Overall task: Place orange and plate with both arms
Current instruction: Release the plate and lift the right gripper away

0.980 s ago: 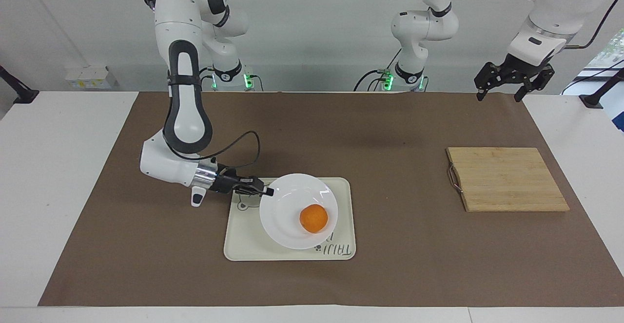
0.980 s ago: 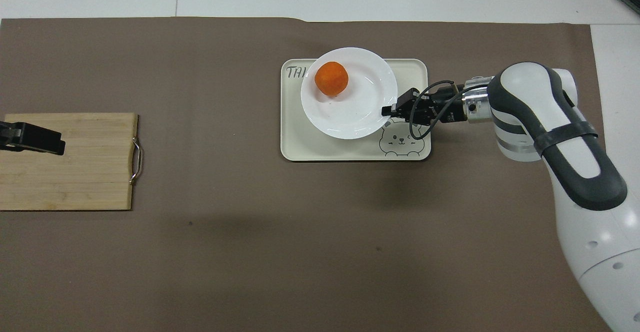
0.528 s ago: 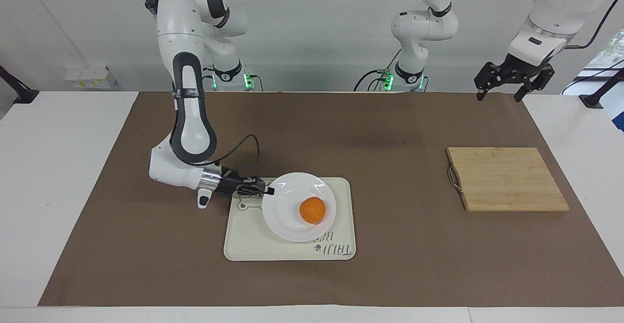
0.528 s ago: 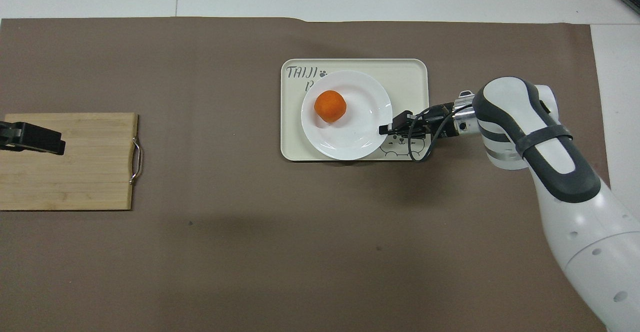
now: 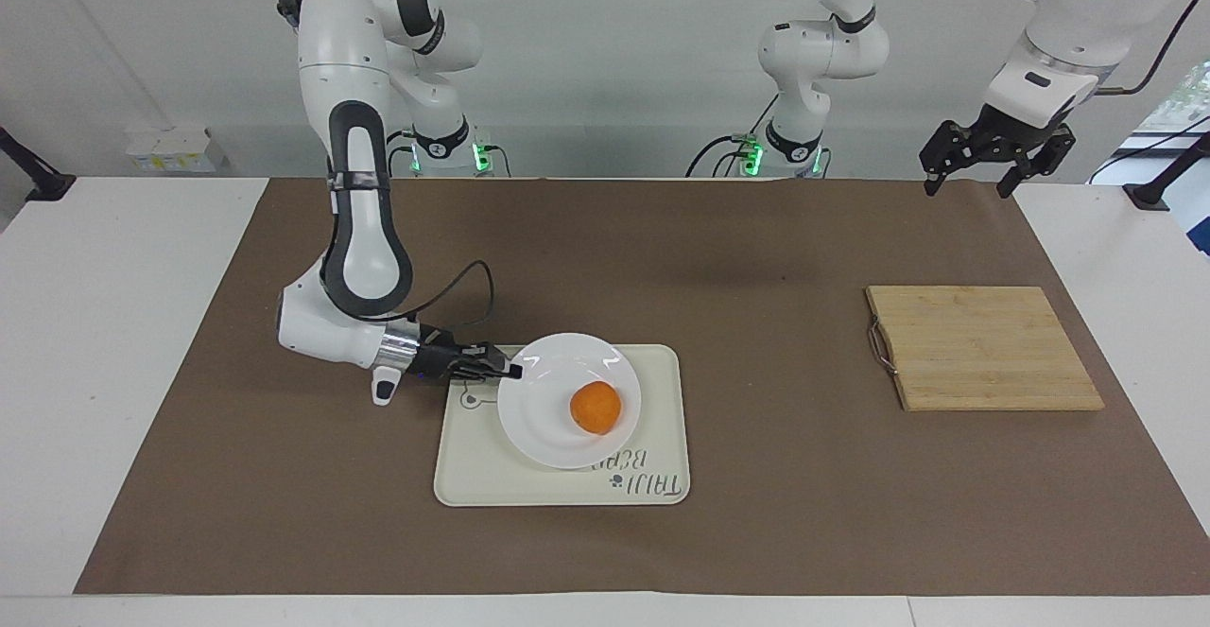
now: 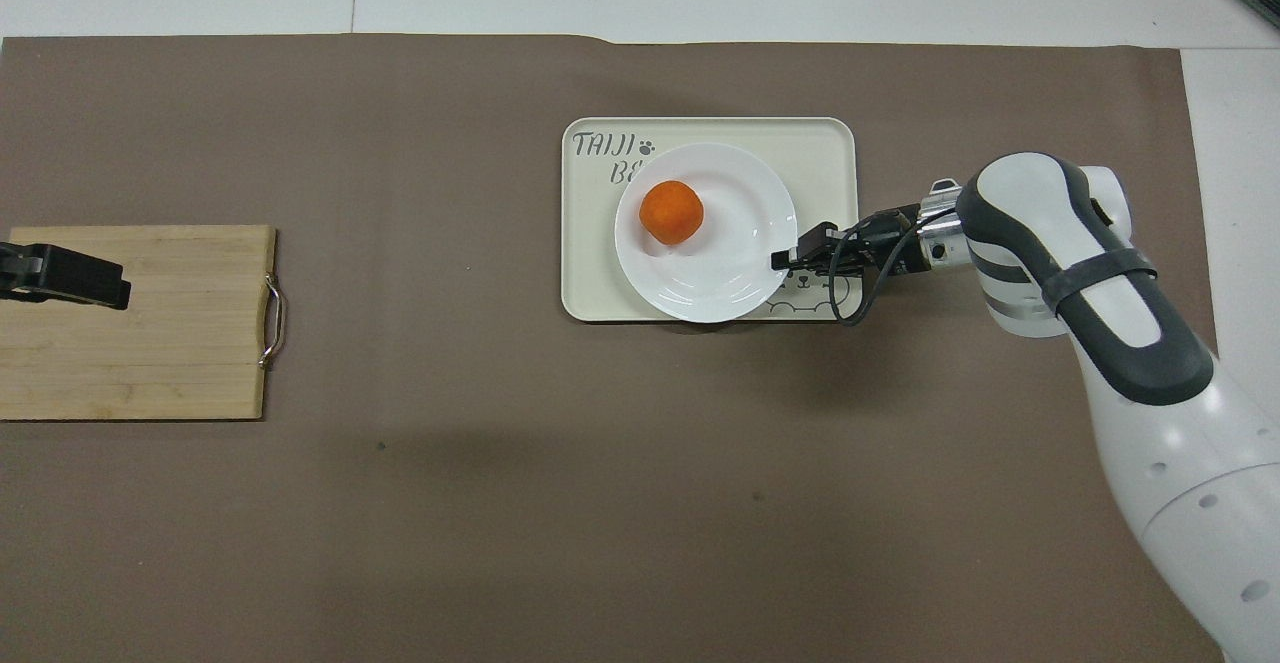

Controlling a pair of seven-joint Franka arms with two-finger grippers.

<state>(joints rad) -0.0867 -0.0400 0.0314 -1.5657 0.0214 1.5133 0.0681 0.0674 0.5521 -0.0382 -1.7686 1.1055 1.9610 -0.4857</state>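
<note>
The white plate (image 5: 539,419) (image 6: 730,273) lies on the cream bear-print tray (image 5: 473,476) (image 6: 590,283), and the orange (image 5: 596,409) (image 6: 671,213) sits in it. My right gripper (image 5: 515,372) (image 6: 780,259) reaches in low and level from the right arm's end of the table, shut on the plate's rim. My left gripper (image 5: 993,168) (image 6: 60,278) hangs high and open with nothing in it; in the overhead view it is over the wooden cutting board (image 5: 983,348) (image 6: 140,323). The left arm waits.
A brown mat (image 5: 756,258) covers most of the white table. The cutting board, with a metal handle (image 5: 879,348), lies toward the left arm's end. The right arm's cable loops just above the tray's corner.
The right gripper has lowered the plate with the orange onto the tray and drawn it a little toward the right arm's end. The left arm has not moved.
</note>
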